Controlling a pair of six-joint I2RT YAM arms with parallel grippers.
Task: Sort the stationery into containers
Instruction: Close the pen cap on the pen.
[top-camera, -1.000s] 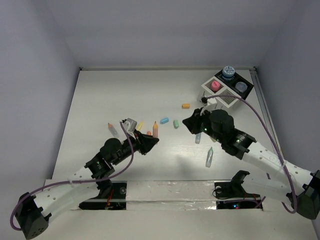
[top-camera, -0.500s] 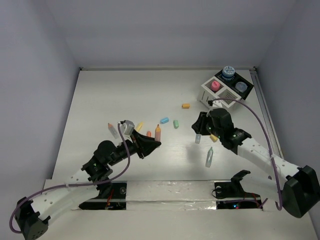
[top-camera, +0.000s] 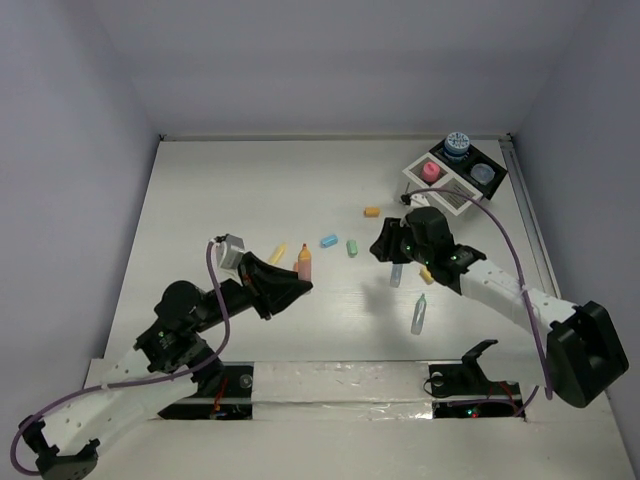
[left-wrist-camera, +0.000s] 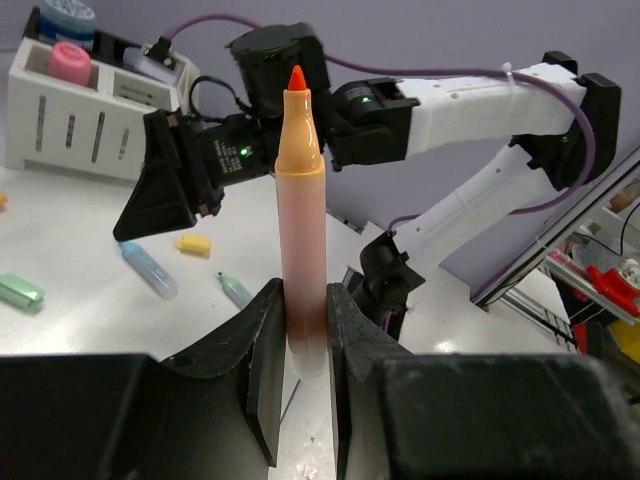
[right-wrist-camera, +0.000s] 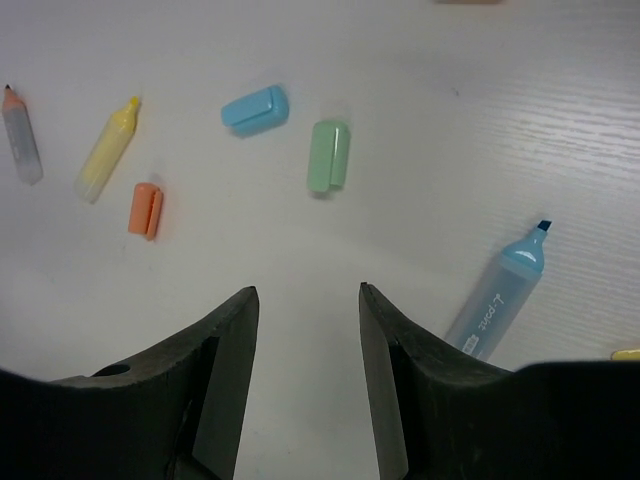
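Two fingers of the left gripper are pressed on the lower barrel of an orange marker. They hold it upright, its bare tip pointing up, above the near middle of the table. The right gripper has its fingers spread with nothing between them, and it hangs over bare table.

Just beyond the right fingers lie a green cap and a blue cap. Further out to one side in the wrist view are an orange cap, a yellow marker and a grey stick. A pale-blue highlighter lies on the other side, close by the finger.

From above, the green cap sits just left of the right fingers, so the right arm is nearer to it. In the wrist view its long axis runs along the fingers' line of reach. We judge that the fingers would close across its short width after a small reach forward and down.

The white slatted box stands at the far right with a pink-capped bottle already in it. It is near the right arm and well apart from the held marker, with the right gripper roughly between the two.
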